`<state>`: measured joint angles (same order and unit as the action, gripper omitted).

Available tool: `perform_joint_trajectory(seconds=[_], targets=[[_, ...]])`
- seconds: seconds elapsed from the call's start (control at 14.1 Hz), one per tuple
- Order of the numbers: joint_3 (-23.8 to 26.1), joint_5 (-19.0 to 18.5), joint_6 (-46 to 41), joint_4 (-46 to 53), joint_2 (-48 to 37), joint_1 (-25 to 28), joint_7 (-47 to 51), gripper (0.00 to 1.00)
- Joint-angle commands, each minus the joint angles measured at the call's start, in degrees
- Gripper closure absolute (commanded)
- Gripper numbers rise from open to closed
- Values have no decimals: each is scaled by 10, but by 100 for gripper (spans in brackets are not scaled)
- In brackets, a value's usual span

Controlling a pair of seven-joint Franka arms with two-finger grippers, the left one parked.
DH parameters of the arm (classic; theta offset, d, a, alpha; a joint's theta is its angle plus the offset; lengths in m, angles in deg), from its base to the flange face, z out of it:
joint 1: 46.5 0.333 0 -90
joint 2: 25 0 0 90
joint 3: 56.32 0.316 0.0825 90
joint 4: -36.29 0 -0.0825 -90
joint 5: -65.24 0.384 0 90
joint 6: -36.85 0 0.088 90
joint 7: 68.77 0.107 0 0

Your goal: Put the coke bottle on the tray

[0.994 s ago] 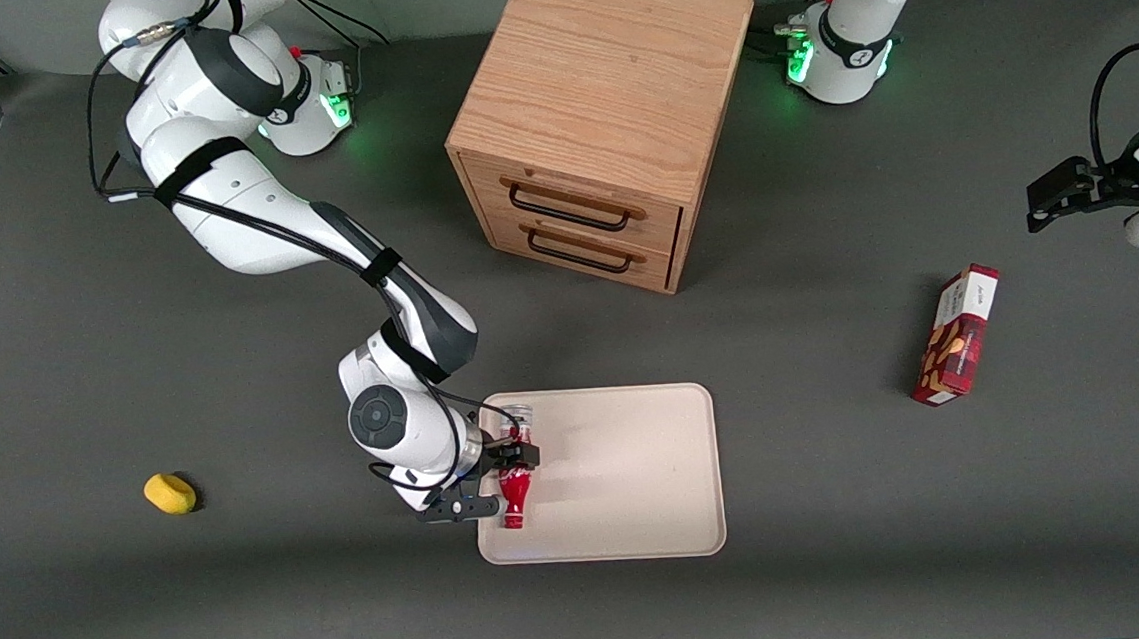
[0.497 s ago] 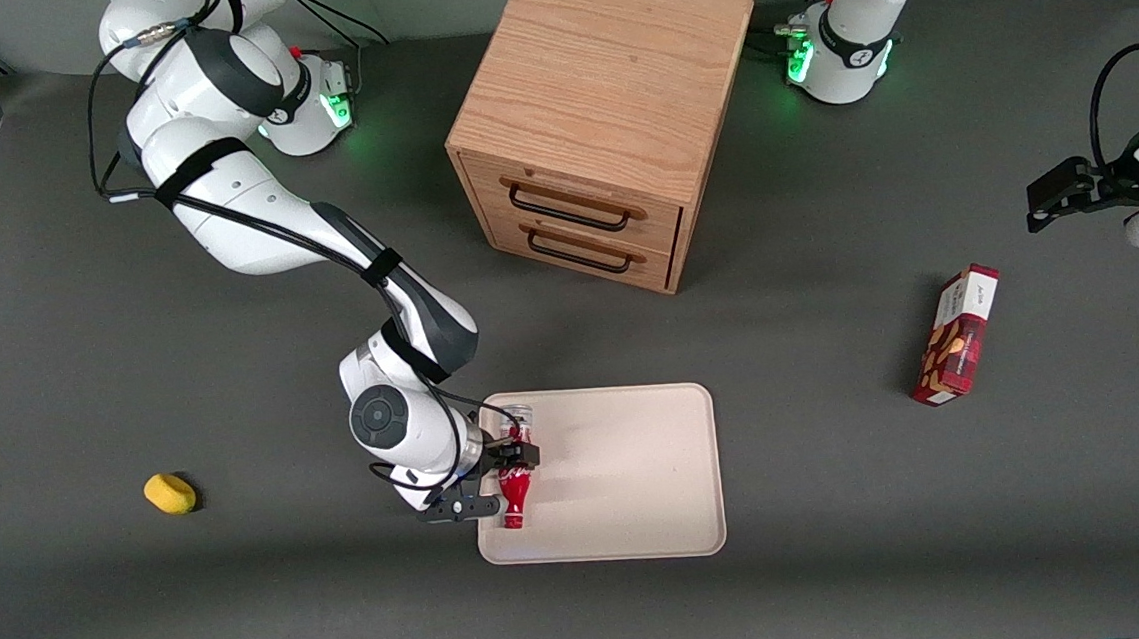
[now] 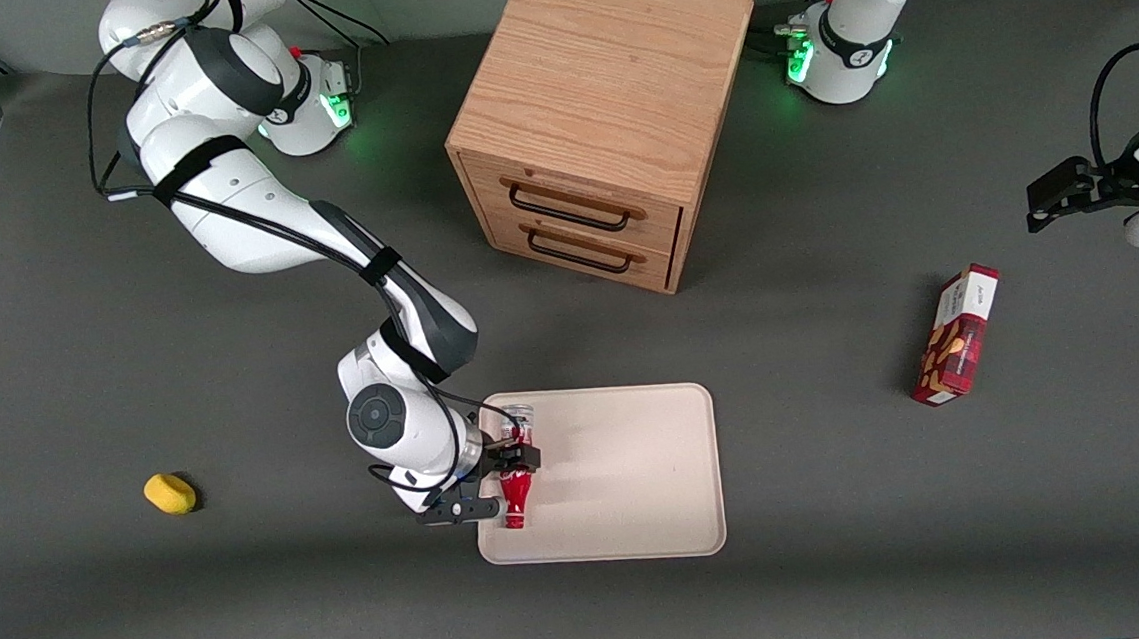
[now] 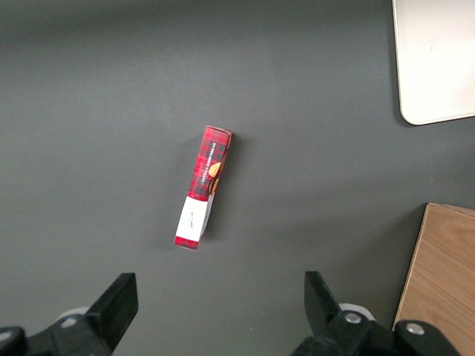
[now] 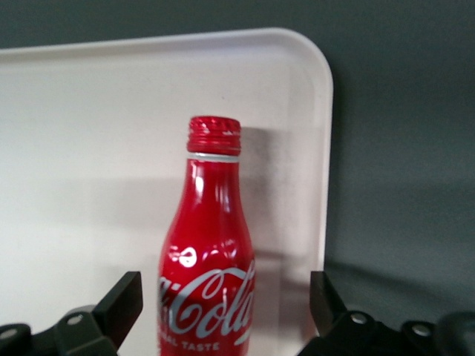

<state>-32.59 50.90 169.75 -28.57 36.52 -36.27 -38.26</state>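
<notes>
The coke bottle is small and red with white script. It lies on the cream tray close to the tray's edge toward the working arm's end, its red cap pointing toward the front camera. My right gripper is over the bottle's body with its fingers spread to either side. In the right wrist view the bottle sits between the two black fingers with a gap on each side, so the gripper is open. The tray's rim curves past the cap.
A wooden drawer cabinet stands farther from the front camera than the tray. A red snack box lies toward the parked arm's end and shows in the left wrist view. A small yellow object lies toward the working arm's end.
</notes>
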Motion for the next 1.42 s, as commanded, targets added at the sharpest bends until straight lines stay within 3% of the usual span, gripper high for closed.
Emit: perform_joint_trajectory(seconds=[0.0,0.28,0.78,0.99,1.14,1.35], targets=[[-3,-15,1,4,-7,7,18,0],[-2,-16,-22,2,-44,1,17,0],[1,-7,-257,-82,-290,-54,10,0],[-20,46,-405,-79,-387,-76,9,0],[-67,87,-487,-81,-453,-78,2,0],[-90,104,-566,-117,-550,-79,3,0]])
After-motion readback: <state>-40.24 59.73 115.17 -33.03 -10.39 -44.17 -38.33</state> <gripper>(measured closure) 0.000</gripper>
